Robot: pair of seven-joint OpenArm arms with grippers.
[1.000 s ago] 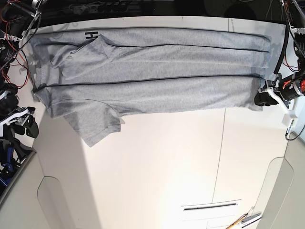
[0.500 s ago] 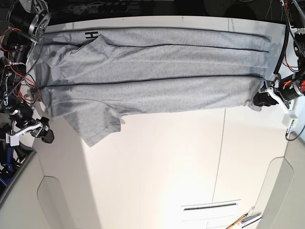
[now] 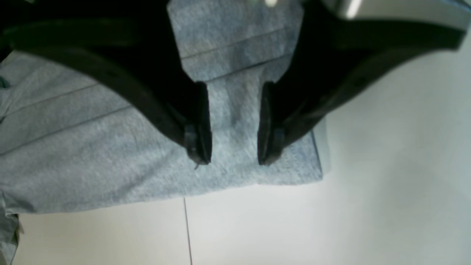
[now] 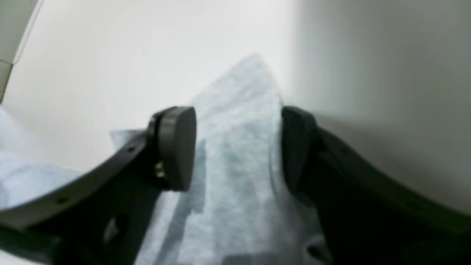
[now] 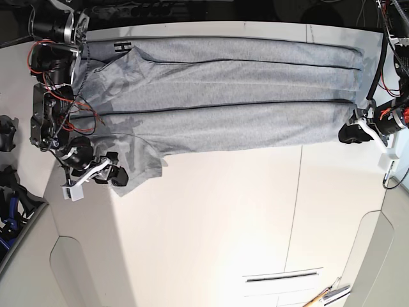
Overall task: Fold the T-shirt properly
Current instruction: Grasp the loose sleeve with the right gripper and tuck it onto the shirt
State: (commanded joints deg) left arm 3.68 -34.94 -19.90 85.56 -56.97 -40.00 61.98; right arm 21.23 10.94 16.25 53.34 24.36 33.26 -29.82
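Observation:
The light grey T-shirt (image 5: 217, 96) lies in long lengthwise folds across the far side of the table, with black lettering (image 5: 122, 46) showing near its left end. My right gripper (image 5: 114, 176) is open at the lower sleeve; in the right wrist view (image 4: 235, 147) its fingers straddle the sleeve's tip (image 4: 239, 191). My left gripper (image 5: 350, 133) is at the shirt's near right hem corner; in the left wrist view (image 3: 232, 158) its fingers stand apart over the corner cloth (image 3: 110, 154).
The white table (image 5: 211, 224) has a seam line (image 5: 295, 211) and a slot (image 5: 281, 276) near the front. Small tools (image 5: 326, 295) lie at the front right. Dark gear and cables (image 5: 13, 192) sit off the left edge.
My right arm has swung in from the table's left edge and its gripper now sits over the lower sleeve. My left gripper has barely moved.

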